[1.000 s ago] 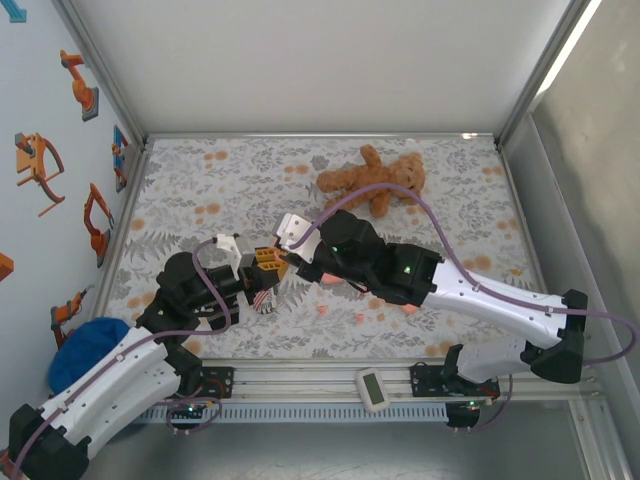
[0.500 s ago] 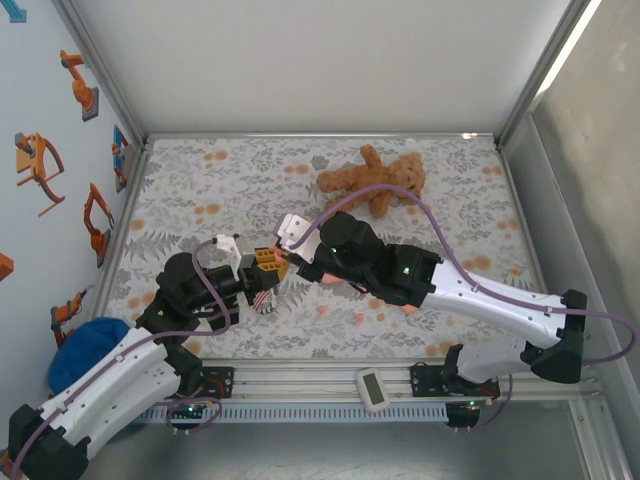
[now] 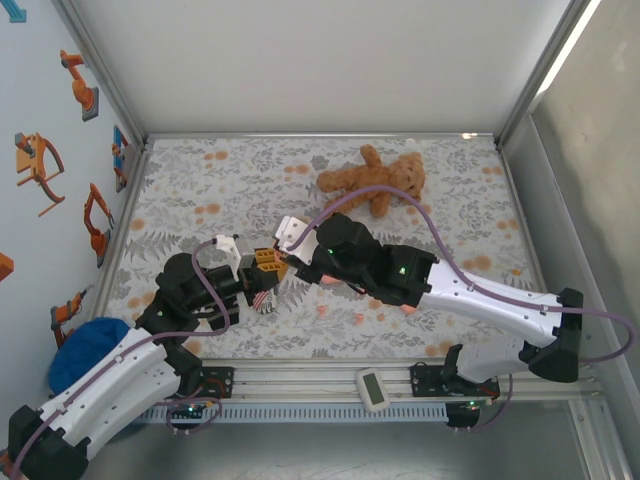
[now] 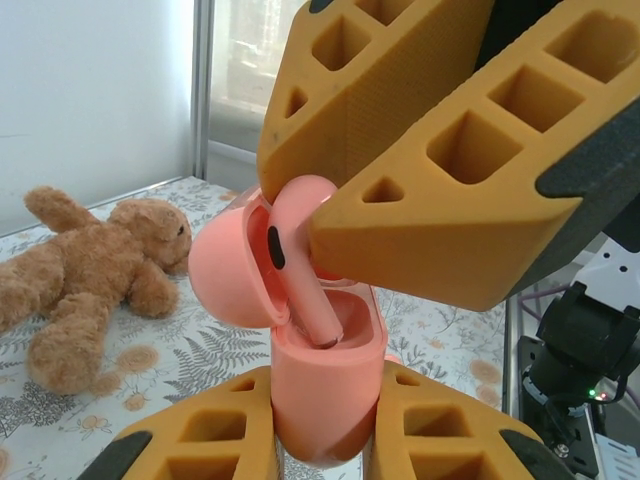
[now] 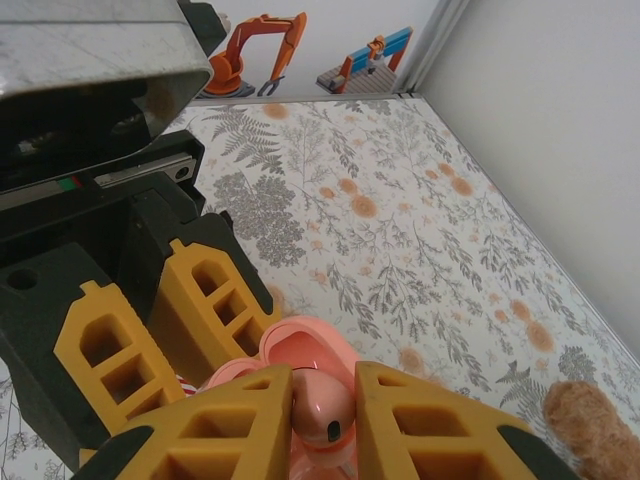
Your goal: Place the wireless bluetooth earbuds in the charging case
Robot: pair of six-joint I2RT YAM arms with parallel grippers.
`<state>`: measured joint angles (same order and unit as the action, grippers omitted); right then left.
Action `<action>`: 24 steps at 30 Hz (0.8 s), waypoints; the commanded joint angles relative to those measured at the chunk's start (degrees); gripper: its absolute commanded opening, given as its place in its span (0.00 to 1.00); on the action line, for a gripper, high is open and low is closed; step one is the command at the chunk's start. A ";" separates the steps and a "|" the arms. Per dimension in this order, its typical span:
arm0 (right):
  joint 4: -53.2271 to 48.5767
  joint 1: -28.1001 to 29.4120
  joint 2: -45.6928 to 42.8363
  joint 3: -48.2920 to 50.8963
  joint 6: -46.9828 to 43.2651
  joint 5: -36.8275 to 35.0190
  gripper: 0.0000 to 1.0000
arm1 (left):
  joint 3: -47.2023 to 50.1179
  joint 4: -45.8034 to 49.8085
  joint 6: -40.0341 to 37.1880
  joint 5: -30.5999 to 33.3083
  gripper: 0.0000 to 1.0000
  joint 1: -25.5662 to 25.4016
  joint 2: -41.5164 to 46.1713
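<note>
My left gripper (image 4: 325,420) is shut on the body of a salmon-pink charging case (image 4: 325,385), held upright with its lid (image 4: 225,272) flipped open to the left. My right gripper (image 5: 322,425) is shut on one pink earbud (image 5: 322,410) directly above the case. In the left wrist view the earbud (image 4: 298,255) has its stem down inside the case's cavity, with the head still above the rim. From above, both grippers meet at the table's near-left middle, left (image 3: 262,268) and right (image 3: 291,260). Loose pink earbuds (image 3: 322,310) lie on the cloth below the right arm.
A brown teddy bear (image 3: 375,178) lies at the back of the floral cloth. A blue object (image 3: 85,345) sits off the table's left edge, and a white device (image 3: 372,388) rests on the front rail. Walls close in the left, back and right sides.
The right arm has edged slightly left and down toward the left gripper, bringing the earbud closer into the case. The left arm has barely moved.
</note>
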<state>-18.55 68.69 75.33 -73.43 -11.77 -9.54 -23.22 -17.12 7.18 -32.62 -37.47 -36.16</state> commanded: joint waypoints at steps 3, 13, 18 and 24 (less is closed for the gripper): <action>0.86 0.39 0.43 0.74 1.81 2.71 0.23 | -0.51 -1.51 0.03 -0.95 0.03 -0.33 0.93; 0.80 0.32 -0.88 -0.19 4.17 3.43 0.33 | -0.47 -0.94 -0.06 -0.86 0.03 -0.48 1.35; 0.57 0.37 -3.17 -1.63 6.46 3.56 0.43 | -0.16 -0.66 -0.13 -0.67 0.03 -0.43 1.52; 1.04 0.32 -6.51 -1.94 10.22 2.29 0.57 | 0.08 -0.41 -0.14 -0.38 0.03 -0.45 1.83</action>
<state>-18.59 68.73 71.55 -73.23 -4.56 -6.31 -23.22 -16.91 7.16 -32.58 -37.58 -35.07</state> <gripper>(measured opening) 0.559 0.207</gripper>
